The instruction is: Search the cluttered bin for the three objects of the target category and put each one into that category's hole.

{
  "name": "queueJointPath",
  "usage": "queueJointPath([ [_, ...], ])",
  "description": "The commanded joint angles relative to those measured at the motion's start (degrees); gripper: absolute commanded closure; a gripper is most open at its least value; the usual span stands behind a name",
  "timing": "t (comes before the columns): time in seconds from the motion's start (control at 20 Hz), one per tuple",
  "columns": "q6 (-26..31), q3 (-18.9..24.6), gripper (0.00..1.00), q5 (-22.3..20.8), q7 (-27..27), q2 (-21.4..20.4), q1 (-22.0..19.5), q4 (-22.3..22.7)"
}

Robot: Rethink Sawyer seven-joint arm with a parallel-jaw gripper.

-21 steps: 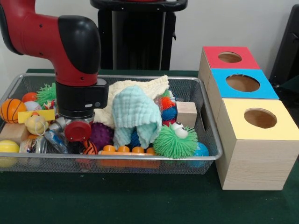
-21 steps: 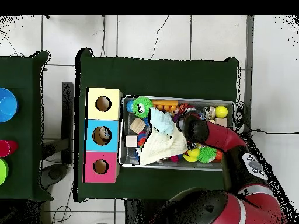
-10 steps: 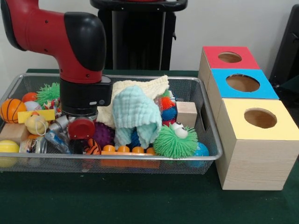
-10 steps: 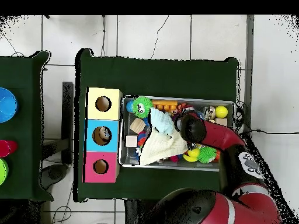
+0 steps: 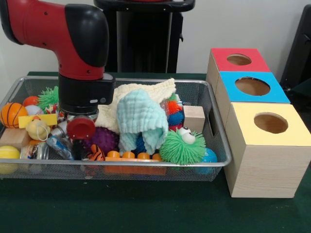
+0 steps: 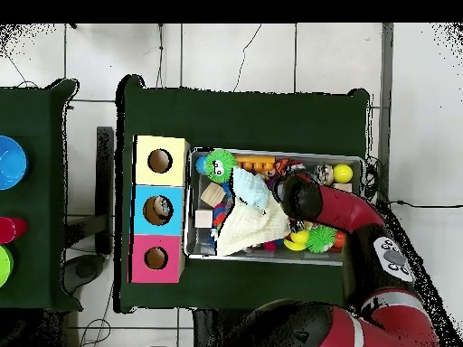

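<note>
Over bin (image 5: 214,121) | claw (image 5: 77,148) raised slightly, nothing visibly held

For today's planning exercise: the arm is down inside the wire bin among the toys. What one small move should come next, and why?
Probably a short straight lift, to show whether anything came up. The end effector sits buried between the clear-and-blue plastic item and the tiger-striped toy, so its grip cannot be read. The cloths lie close beside it, so moving sideways might drag them.
</note>
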Motion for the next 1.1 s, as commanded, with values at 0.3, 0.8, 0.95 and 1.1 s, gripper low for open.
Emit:
queueJointPath([
  [0.3, 16.3, 2.0, 0.00, -0.7, -7.3, -9.0, -2.5, -1.2],
  [0.8, 14.1, 2.9, 0.00, -2.3, -6.1, -7.6, -3.0, -1.5],
  [0.95, 11.8, 3.0, 0.00, -2.3, -4.7, -6.4, -2.9, -0.8],
  [1.1, 9.9, 3.2, 0.00, -1.9, -3.1, -5.6, -2.6, 0.0],
])
